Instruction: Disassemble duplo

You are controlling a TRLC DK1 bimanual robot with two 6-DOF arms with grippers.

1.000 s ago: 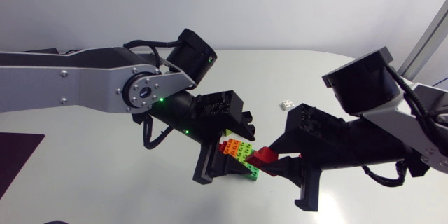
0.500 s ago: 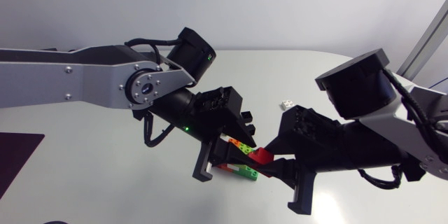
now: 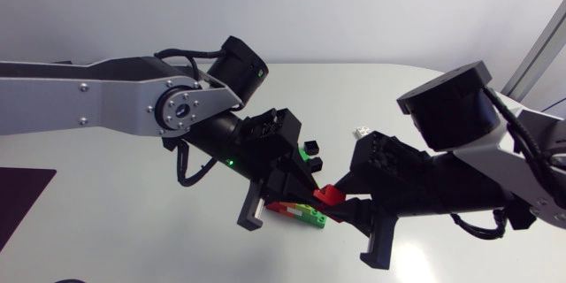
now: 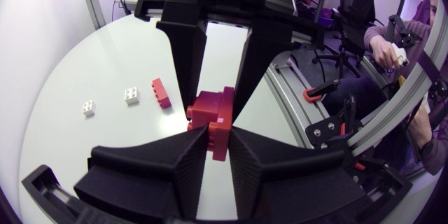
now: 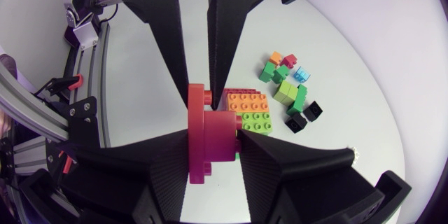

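Two tools, one red brick, meeting in the lower middle of the overhead frame. The left arm (image 3: 97, 110) comes in from the left edge and the right arm (image 3: 495, 172) from the right, nose to nose over the white worktop (image 3: 124, 230).

The left tool (image 4: 215, 136) is narrow, fingers closing on the red brick above the brick stack (image 3: 305, 213), which shows orange and green layers with a red strip along one side. The right tool (image 5: 214, 143) is narrow too, clamped from both sides on the red brick (image 3: 329, 195), up off the stack. Red brick and stack are not touching.

Now the loose pieces. From the right wrist, a small heap (image 5: 288, 87) of green, orange, blue, red and black bricks lies on the worktop beyond the stack, well apart from it. From the left wrist, out past the stack and beside the right tool's fingers, there's a row on the worktop: a first white brick (image 4: 87, 107), a second white brick (image 4: 131, 95), then a flat red brick (image 4: 162, 92) nearest the fingers. None of them touch.
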